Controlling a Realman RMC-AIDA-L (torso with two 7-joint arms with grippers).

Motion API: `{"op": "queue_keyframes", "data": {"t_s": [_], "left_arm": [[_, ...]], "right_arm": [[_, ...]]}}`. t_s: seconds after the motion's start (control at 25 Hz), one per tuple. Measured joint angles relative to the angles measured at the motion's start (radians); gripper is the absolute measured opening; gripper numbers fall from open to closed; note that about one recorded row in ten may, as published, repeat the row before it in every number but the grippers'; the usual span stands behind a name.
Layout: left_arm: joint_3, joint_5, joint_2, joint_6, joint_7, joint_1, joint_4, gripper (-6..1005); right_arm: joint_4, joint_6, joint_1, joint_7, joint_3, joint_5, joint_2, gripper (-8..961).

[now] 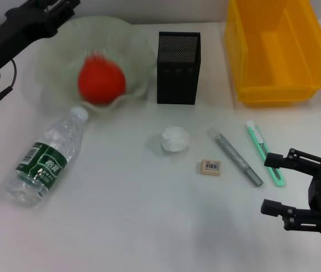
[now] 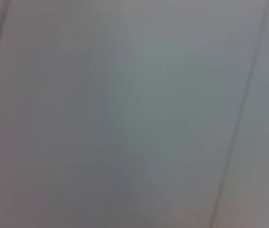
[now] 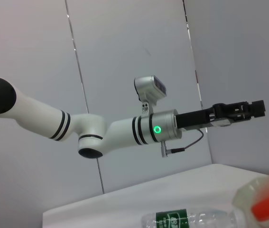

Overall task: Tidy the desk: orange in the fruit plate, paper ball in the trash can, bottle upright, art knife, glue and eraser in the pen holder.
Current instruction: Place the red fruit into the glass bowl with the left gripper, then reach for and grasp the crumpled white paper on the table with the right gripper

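One orange (image 1: pixel 101 81) sits in the plate (image 1: pixel 55 54), just left of the black pen holder (image 1: pixel 178 67). The left gripper (image 1: pixel 52 7) hangs above the plate; I cannot tell if it is apart or together. The right gripper (image 1: pixel 276 184), fingers apart, is near the green knife (image 1: pixel 264 150).

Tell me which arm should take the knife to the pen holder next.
Right. Its hand hovers open just beside the knife on the desk's right side. The left hand is raised at the far left above the plate, well away from it. The pen holder stands upright mid-desk.
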Motion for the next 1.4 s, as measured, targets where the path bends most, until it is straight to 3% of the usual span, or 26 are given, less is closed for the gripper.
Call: {"op": "queue_keyframes", "data": {"t_s": [0.16, 0.28, 0.4, 0.44, 0.48, 0.52, 0.56, 0.6, 0.64, 0.68, 0.8, 0.84, 0.88, 0.92, 1.0, 1.04, 1.08, 1.16, 1.2, 1.24, 1.4], "left_arm": [[0.005, -0.048, 0.001, 0.028, 0.015, 0.008, -0.023, 540], [0.018, -0.032, 0.011, 0.199, 0.023, 0.046, -0.018, 643], [0.040, 0.036, 0.024, 0.358, 0.047, 0.074, 0.011, 735], [0.050, 0.143, 0.038, 0.492, 0.066, 0.095, 0.053, 758], [0.050, 0.143, 0.038, 0.492, 0.066, 0.095, 0.053, 781], [0.052, 0.247, 0.047, 0.576, 0.068, 0.105, 0.088, 804], [0.052, 0.247, 0.047, 0.576, 0.068, 0.105, 0.088, 827], [0.052, 0.312, 0.049, 0.605, 0.066, 0.109, 0.106, 850], [0.052, 0.392, 0.051, 0.621, 0.062, 0.113, 0.125, 849], [0.052, 0.392, 0.051, 0.621, 0.062, 0.113, 0.125, 848], [0.047, 0.480, 0.043, 0.624, 0.058, 0.118, 0.135, 845], [0.044, 0.496, 0.035, 0.619, 0.060, 0.123, 0.135, 844], [0.044, 0.496, 0.035, 0.619, 0.060, 0.123, 0.135, 843], [0.044, 0.498, 0.030, 0.609, 0.065, 0.127, 0.135, 842], [0.044, 0.499, 0.028, 0.606, 0.066, 0.129, 0.135, 842], [0.043, 0.499, 0.027, 0.602, 0.067, 0.131, 0.133, 842], [0.043, 0.499, 0.027, 0.602, 0.067, 0.131, 0.133, 842], [0.042, 0.500, 0.027, 0.600, 0.068, 0.133, 0.130, 842], [0.042, 0.500, 0.027, 0.600, 0.068, 0.133, 0.130, 842], [0.042, 0.500, 0.027, 0.599, 0.068, 0.134, 0.129, 842], [0.042, 0.501, 0.027, 0.598, 0.067, 0.141, 0.132, 842]], "right_arm": [[0.004, 0.003, 0.007, 0.003, 0.000, 0.008, 0.000, 831], [-0.026, -0.015, 0.014, 0.055, 0.006, 0.048, -0.003, 832], [-0.145, -0.058, 0.031, 0.231, 0.002, 0.122, -0.007, 832], [-0.282, -0.086, 0.047, 0.406, -0.002, 0.168, -0.008, 832], [-0.282, -0.086, 0.047, 0.406, -0.002, 0.168, -0.008, 832], [-0.443, -0.104, 0.071, 0.597, -0.023, 0.191, -0.006, 832], [-0.443, -0.104, 0.071, 0.597, -0.023, 0.191, -0.006, 832], [-0.526, -0.106, 0.086, 0.681, -0.049, 0.193, -0.005, 832], [-0.720, -0.099, 0.114, 0.876, -0.146, 0.172, -0.005, 831], [-0.720, -0.099, 0.114, 0.876, -0.146, 0.172, -0.005, 831], [-0.966, -0.088, 0.162, 1.132, -0.325, 0.096, -0.005, 831], [-1.088, -0.072, 0.197, 1.246, -0.447, 0.032, -0.003, 831], [-1.088, -0.072, 0.197, 1.246, -0.447, 0.032, -0.003, 831], [-1.147, -0.011, 0.234, 1.332, -0.577, -0.057, 0.001, 831], [-1.153, 0.021, 0.251, 1.357, -0.638, -0.093, 0.001, 831], [-1.105, 0.118, 0.283, 1.397, -0.760, -0.160, 0.002, 831], [-1.105, 0.118, 0.283, 1.397, -0.760, -0.160, 0.002, 832], [-0.957, 0.274, 0.318, 1.409, -0.895, -0.191, 0.003, 832], [-0.957, 0.274, 0.318, 1.409, -0.895, -0.191, 0.003, 831], [-0.843, 0.388, 0.344, 1.403, -0.965, -0.189, 0.003, 831], [-0.699, 0.525, 0.389, 1.393, -1.052, -0.188, 0.004, 828]]}}
